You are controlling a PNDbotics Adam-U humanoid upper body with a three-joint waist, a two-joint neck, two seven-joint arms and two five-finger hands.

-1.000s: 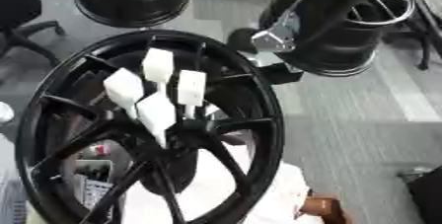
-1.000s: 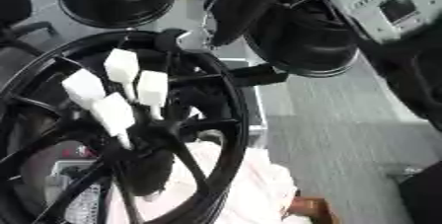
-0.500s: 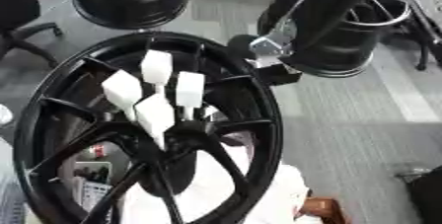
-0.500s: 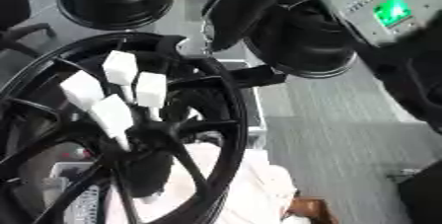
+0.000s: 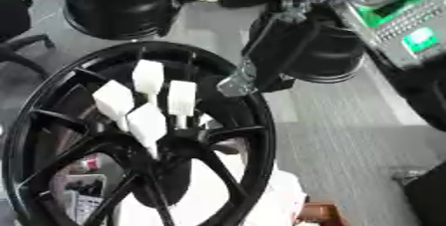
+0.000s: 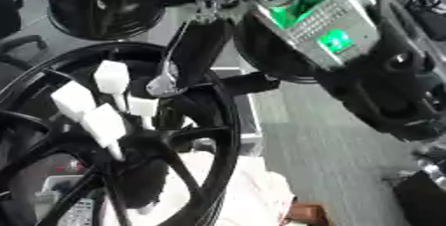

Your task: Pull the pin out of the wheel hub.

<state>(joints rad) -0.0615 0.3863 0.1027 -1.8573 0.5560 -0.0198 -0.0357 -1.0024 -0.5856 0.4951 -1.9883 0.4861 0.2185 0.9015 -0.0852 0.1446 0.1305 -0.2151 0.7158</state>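
Left eye view: the floor (image 5: 348, 135) is grey and ribbed, like carpet tile, and carries everything here; no bench shows. At the far left a black office chair (image 5: 13, 26) stands on it. Beside that, at the top, is a black barrel-shaped rim (image 5: 118, 3), and a second black rim (image 5: 335, 56) sits further right, partly hidden by the robot's arm.

The wheel hub (image 5: 139, 145) fills the lower left, black, spoked, its face turned up toward the camera and tilted. Four white blocks (image 5: 148, 103) cluster just above its centre, their long axes running roughly up and down the picture and fanning slightly outward at the top; thin stems lead from them down to the centre. Which of these is the pin cannot be told.

The right hand (image 5: 275, 53) comes in from the top right, black with a silver tip, over the hub's upper right rim; its fingers cannot be told apart. A green-lit panel (image 6: 327, 21) shows on the arm.
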